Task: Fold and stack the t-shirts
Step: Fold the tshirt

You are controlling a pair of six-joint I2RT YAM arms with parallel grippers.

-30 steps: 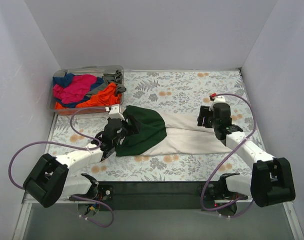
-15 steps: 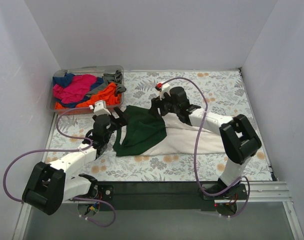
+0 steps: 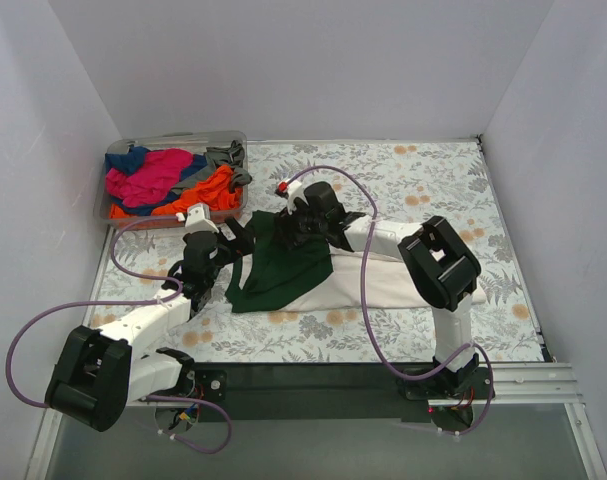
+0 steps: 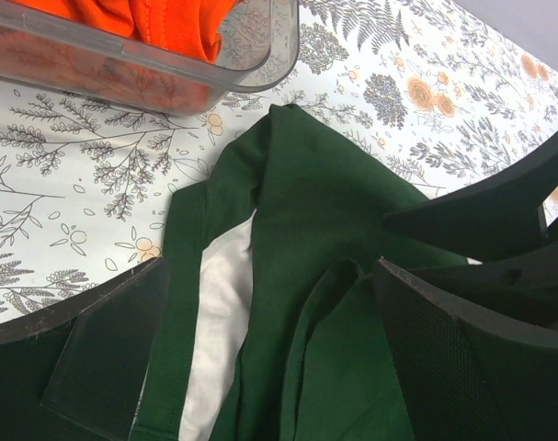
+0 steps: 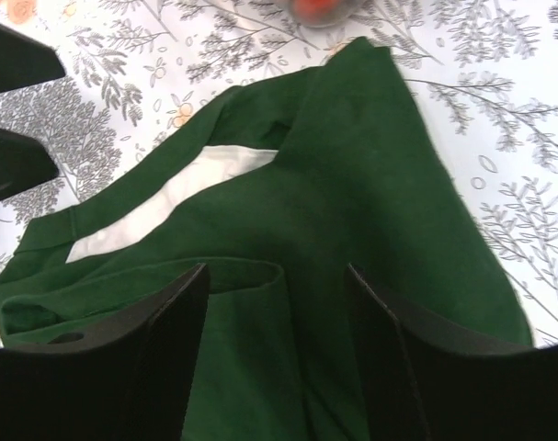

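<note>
Floral table (image 3: 403, 180), left hand (image 4: 269, 271), right hand (image 5: 277, 276) gaping over green tee (image 3: 283, 275) edge

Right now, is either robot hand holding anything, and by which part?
Nothing is held: left gripper and right gripper both hover open over the dark green end of the cream t-shirt.

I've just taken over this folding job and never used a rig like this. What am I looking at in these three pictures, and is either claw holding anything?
Two robot arms, each with a two-finger gripper. The overhead picture looks down from behind their bases; the other two come from a camera on each wrist. On the floral table lies a cream t-shirt with green sleeves; a clear bin holds more shirts. The left gripper and right gripper are open over its green part, gripping nothing.
</note>
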